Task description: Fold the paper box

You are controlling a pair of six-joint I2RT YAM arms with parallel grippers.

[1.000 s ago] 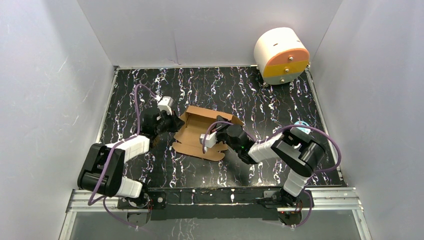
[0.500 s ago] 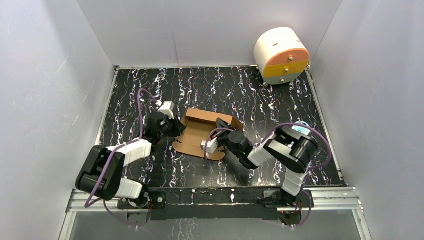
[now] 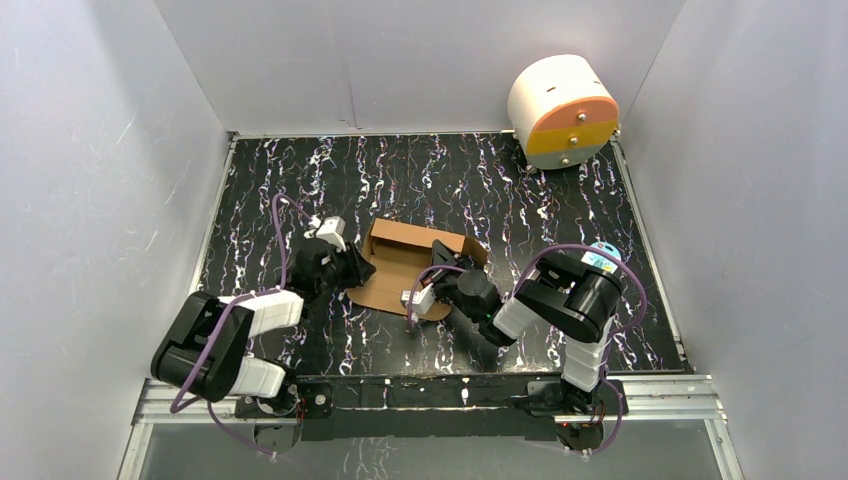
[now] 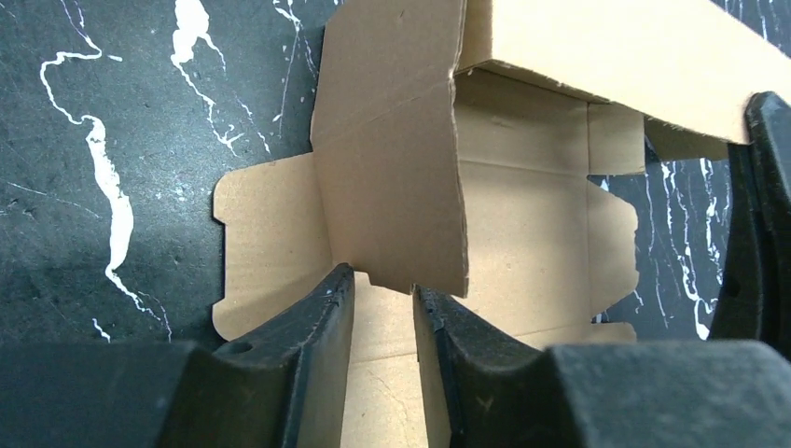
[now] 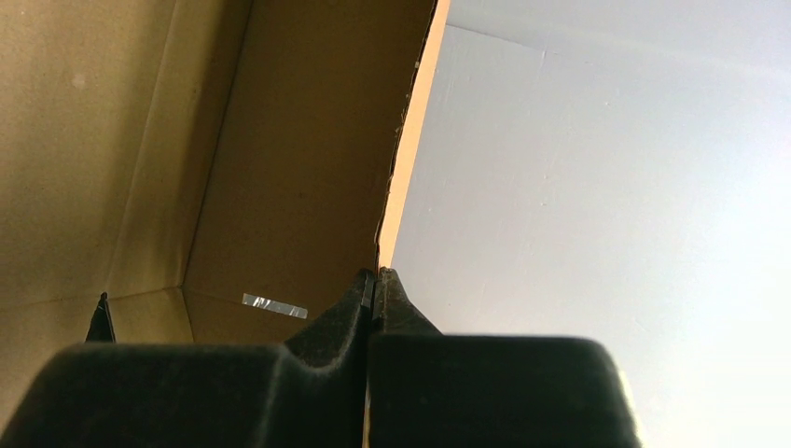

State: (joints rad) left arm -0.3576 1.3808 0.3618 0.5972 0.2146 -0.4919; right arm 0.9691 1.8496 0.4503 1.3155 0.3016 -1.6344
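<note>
The paper box [image 3: 398, 272] is a brown cardboard sheet, partly folded, lying mid-table with its far wall upright. My left gripper [image 3: 352, 268] sits at its left edge. In the left wrist view the left gripper [image 4: 382, 280] is open by a narrow gap, and a raised side flap [image 4: 392, 187] ends just past its fingertips without being pinched. My right gripper [image 3: 440, 260] reaches in from the right. In the right wrist view the right gripper [image 5: 376, 273] is shut on the thin edge of an upright cardboard wall [image 5: 280, 140].
A white cylinder with an orange-and-yellow face [image 3: 562, 108] stands at the far right corner. White walls enclose the black marbled table [image 3: 450, 180] on three sides. The arm bases sit along the near rail [image 3: 420, 392].
My left gripper's jaws have parted and let go of the side flap. The right arm has drawn its elbow in, and the box has shifted slightly toward the near edge.
</note>
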